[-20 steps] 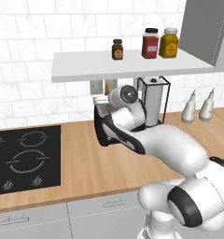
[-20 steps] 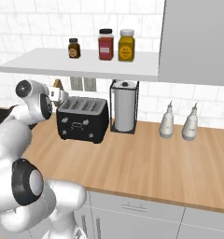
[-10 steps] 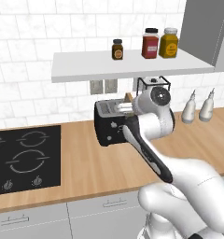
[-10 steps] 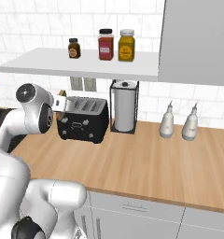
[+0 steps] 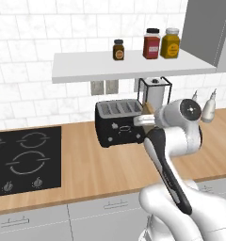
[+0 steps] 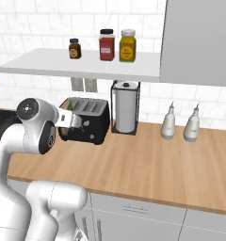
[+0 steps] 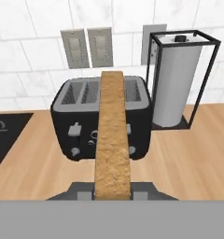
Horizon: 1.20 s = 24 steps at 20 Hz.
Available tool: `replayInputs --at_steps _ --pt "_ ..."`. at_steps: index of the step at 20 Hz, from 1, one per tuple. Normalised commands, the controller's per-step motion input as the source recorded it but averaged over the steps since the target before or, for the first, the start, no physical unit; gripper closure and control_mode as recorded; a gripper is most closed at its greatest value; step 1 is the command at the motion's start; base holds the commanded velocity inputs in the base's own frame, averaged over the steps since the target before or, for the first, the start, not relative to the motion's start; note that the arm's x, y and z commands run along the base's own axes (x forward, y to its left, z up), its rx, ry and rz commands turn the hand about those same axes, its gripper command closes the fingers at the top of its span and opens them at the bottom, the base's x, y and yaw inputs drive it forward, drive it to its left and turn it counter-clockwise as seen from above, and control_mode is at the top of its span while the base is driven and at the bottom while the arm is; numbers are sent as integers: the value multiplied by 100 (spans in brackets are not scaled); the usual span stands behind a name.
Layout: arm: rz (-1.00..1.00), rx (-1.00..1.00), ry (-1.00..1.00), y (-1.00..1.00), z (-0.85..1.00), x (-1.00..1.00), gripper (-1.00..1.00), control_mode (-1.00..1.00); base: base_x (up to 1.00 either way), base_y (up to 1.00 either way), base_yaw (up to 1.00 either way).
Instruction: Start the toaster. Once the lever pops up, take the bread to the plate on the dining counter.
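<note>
The end effector (image 7: 112, 192) is clenched on the bread (image 7: 112, 140), a thin tan slice seen edge-on in the hand view, rising from between the fingers and standing in front of the toaster (image 7: 102, 119). In the left base view the bread (image 5: 147, 109) shows as a small tan corner just beside the toaster's (image 5: 120, 122) right end, at the tip of the arm's wrist. In the right base view the slice (image 6: 64, 117) sits flat against the wrist, in front of the toaster (image 6: 86, 121).

The black toaster stands on the wooden counter (image 6: 148, 162) against the tiled wall, with its 4 top slots showing nothing in them. Just beside it stands a paper towel roll (image 6: 125, 113) in a black wire frame. Further along the counter are 2 pale bottles (image 6: 169, 122). A white shelf (image 5: 129, 66) above carries 3 jars (image 5: 151, 44). A black hob (image 5: 25, 157) is set into the counter, apart from the toaster.
</note>
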Motion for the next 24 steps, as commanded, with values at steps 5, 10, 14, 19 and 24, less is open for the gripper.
replayInputs --at_steps 5,10,14,19,24 --pt "-5 -4 0 -14 2 -29 100 -100 0 0 0" --pt "-4 -4 0 -2 15 -9 100 -100 0 0 0" --pt "0 0 6 -12 17 -17 100 -100 0 0 0" --pt "0 0 1 -35 1 -39 100 -100 0 0 0" --pt "0 0 0 -31 0 -40 100 -100 0 0 0"
